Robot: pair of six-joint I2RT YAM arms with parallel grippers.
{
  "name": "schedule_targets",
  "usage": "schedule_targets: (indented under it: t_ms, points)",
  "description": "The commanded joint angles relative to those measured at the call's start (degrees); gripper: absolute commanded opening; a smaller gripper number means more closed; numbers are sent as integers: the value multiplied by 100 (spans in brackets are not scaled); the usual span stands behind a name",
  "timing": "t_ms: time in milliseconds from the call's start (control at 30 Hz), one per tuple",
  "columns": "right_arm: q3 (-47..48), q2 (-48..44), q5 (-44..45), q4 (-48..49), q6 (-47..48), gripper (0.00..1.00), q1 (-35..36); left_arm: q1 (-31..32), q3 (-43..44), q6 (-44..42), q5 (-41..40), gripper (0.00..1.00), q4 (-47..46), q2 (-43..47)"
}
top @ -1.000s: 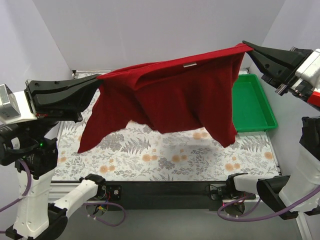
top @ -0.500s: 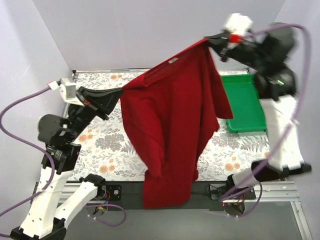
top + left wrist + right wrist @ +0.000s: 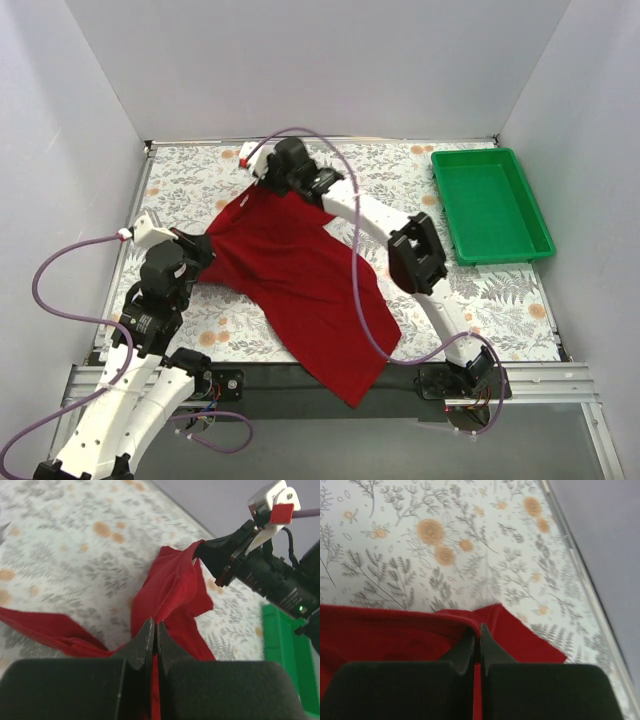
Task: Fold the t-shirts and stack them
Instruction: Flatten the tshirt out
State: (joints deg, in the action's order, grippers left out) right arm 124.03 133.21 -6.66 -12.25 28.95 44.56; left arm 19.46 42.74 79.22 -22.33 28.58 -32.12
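The dark red t-shirt (image 3: 300,275) is clamped by the left gripper (image 3: 205,248) near the table's (image 3: 470,300) left edge and by the right gripper (image 3: 262,183) farther back. Held aloft a second ago, it is now laid down, hem overhanging the near edge, so folding can likely be begun.

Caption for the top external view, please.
The left hand and right hand pinch the dark red t-shirt lying on the floral table, hem overhanging its near edge; green tray apart.

Dark red t-shirt (image 3: 300,275) spread rumpled on table, hem overhanging near edge.
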Motion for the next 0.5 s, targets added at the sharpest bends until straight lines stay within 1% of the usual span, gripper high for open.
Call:
schedule_targets:
  t_ms: [0,33,67,100,133,167,233,267,300,333,367,400,433,467]
  points:
    - [473,274,1052,1145,-459,1,193,-39,-169,1006,-1106,0,736,30]
    - [447,346,1191,1355,-556,1,281,-39,-213,1199,-1177,0,876,4]
    - [429,398,1262,1427,-618,7,317,-39,-222,1314,-1386,0,956,-22]
    - [438,477,1324,1471,-671,19,343,-39,-222,1411,-1484,0,1070,-40]
    - [447,487,1377,1462,-741,55,369,-39,-240,1464,-1572,0,1114,-57]
    - [438,478,1412,1454,-759,72,361,-39,-249,1543,-1686,0,1124,-66]
    - [429,330,1465,1366,-750,91,273,-39,-275,1622,-1679,0,1176,-110]
    - [316,216,1370,1235,-777,93,203,-39,-266,1736,-1644,3,1211,-145]
    - [202,-142,1221,938,-803,94,116,-39,-249,1815,-1591,10,1264,-172]
    - [35,-363,776,761,-812,98,-94,-48,-214,1842,-1573,21,1430,-189]
    - [-140,-601,353,533,-699,98,-218,-39,-92,1860,-1547,46,1501,-181]
    - [-638,-1142,-242,-70,-576,98,-367,-39,-21,1660,-1503,56,1545,-172]
    - [-982,-1452,-1467,-293,-470,98,-725,-39,75,1475,-1346,62,1511,-85]
    - [-1377,-1769,-2018,-435,-434,96,-929,-39,146,1221,-1249,68,1484,-32]
